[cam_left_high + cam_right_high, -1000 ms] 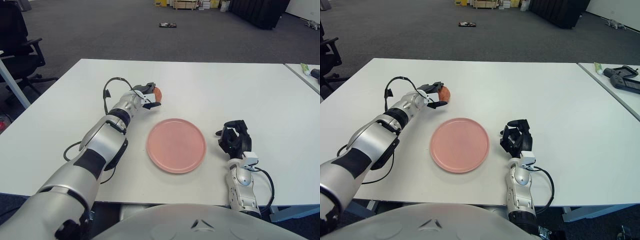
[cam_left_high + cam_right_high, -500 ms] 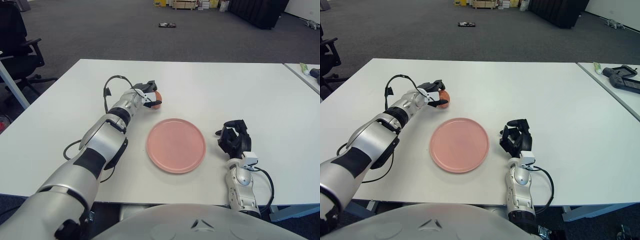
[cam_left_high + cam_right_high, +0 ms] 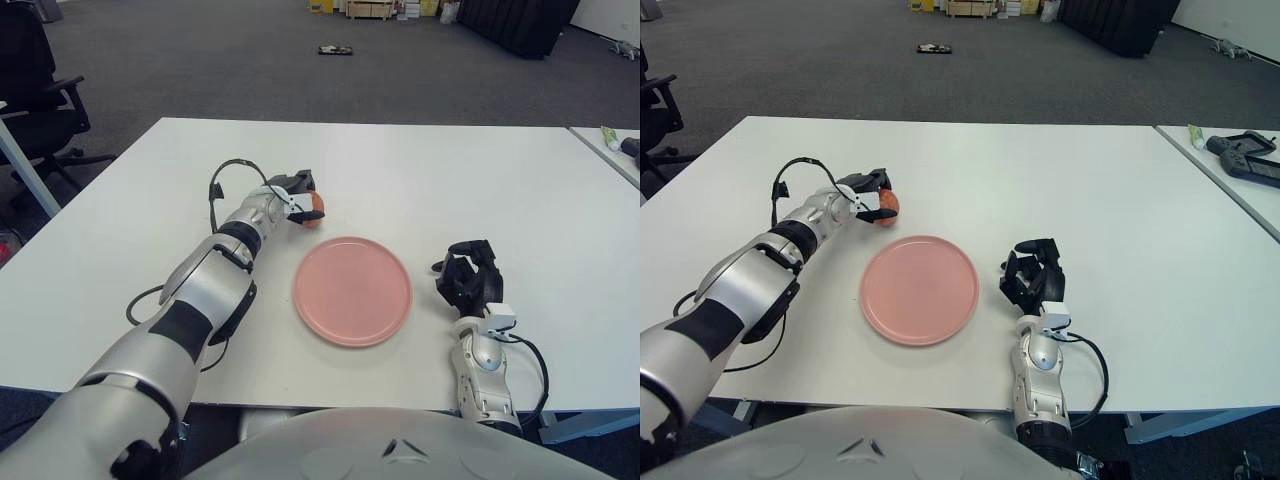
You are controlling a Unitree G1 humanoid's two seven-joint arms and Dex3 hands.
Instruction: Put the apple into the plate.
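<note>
A small red-orange apple (image 3: pixel 315 205) is held in my left hand (image 3: pixel 298 203), whose fingers are closed around it, just above the white table (image 3: pixel 400 170) beyond the plate's far left rim. It also shows in the right eye view (image 3: pixel 888 203). The pink round plate (image 3: pixel 352 290) lies flat and empty in the middle of the table, close in front of me. My right hand (image 3: pixel 468 278) rests parked on the table to the right of the plate, fingers curled and holding nothing.
A second table's corner (image 3: pixel 1230 150) with a dark device and a small tube is at the far right. An office chair (image 3: pixel 40 100) stands at the far left. Grey carpet lies beyond the table.
My left hand has closed on the apple and shifted slightly nearer, toward the plate. The right hand has not moved.
</note>
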